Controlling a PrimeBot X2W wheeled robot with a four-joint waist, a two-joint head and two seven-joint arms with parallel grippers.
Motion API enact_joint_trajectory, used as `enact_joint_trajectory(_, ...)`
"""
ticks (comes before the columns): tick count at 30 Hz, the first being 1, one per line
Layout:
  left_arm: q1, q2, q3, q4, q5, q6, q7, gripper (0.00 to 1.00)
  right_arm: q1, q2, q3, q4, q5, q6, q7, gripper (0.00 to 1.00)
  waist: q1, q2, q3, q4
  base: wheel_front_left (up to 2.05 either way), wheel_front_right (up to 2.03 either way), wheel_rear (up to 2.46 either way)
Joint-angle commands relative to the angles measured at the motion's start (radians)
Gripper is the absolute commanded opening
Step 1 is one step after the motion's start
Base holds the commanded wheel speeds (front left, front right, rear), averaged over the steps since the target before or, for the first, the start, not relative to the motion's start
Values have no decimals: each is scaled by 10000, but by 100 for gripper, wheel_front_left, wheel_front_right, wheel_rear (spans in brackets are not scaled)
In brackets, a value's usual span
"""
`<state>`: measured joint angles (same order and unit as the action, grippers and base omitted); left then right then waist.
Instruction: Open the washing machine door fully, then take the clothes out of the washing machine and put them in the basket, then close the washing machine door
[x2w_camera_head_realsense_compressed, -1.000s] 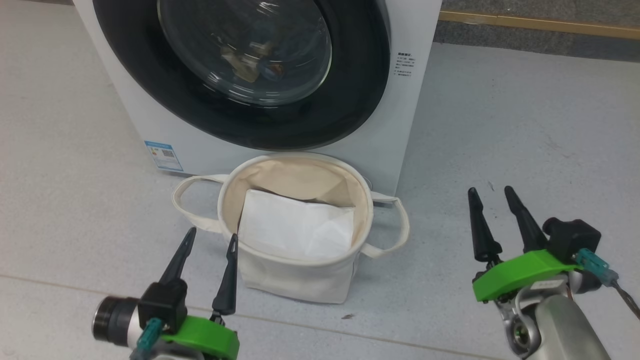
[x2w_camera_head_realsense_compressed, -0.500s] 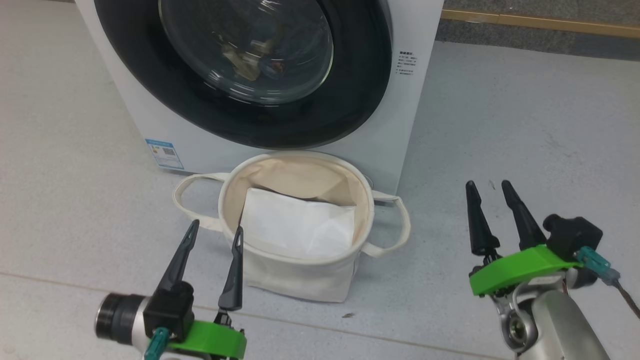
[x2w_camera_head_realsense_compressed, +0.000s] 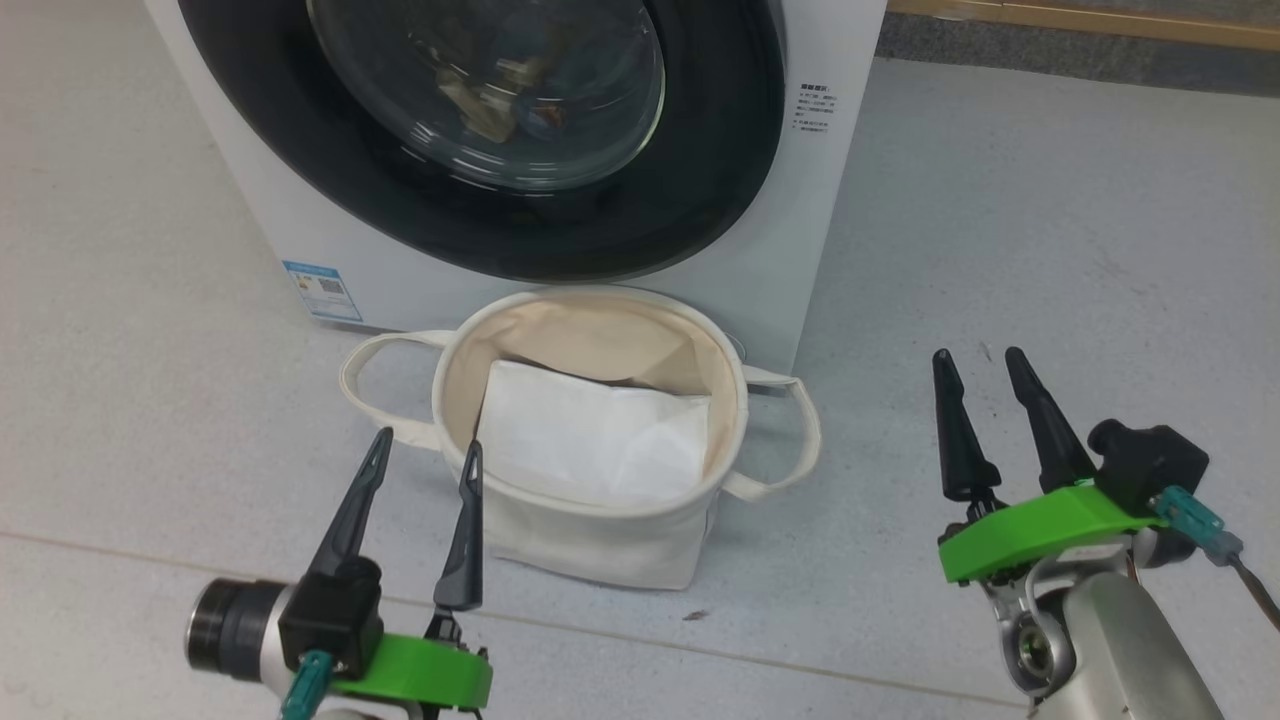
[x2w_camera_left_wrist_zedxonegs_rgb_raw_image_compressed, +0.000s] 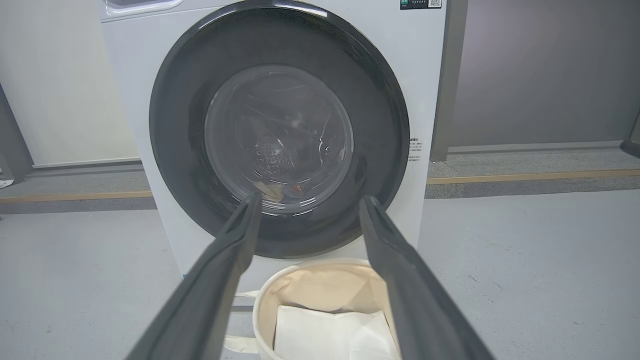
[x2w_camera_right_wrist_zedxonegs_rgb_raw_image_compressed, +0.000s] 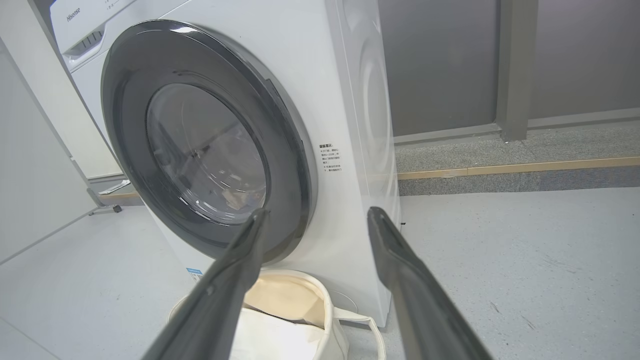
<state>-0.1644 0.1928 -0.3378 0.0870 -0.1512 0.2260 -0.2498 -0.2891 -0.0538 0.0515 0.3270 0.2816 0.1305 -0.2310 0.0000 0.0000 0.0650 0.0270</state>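
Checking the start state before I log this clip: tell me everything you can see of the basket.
The basket is a round, soft-sided tub of cream canvas. It stands upright and open on the grey floor, just in front of the washing machine and below its closed door. Two long loop handles hang out, one to each side. A flat white folded sheet lies inside, tilted against the wall. Whether the basket touches the machine cannot be told.
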Motion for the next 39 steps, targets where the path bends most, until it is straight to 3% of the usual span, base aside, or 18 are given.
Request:
enact_joint_trajectory(1, -281, 41, 453, -349, 105, -55, -120, 100, -514, 35, 191, -332, -78, 2, -137, 100, 0, 0, 15, 3, 0, 0, 0)
enact_joint_trajectory(39, -132, -488, 1002, -171, 701, -643, -120, 100, -579, 35, 354, -253, -219, 2, -234, 100, 0, 0, 92, 57, 0, 0, 0)
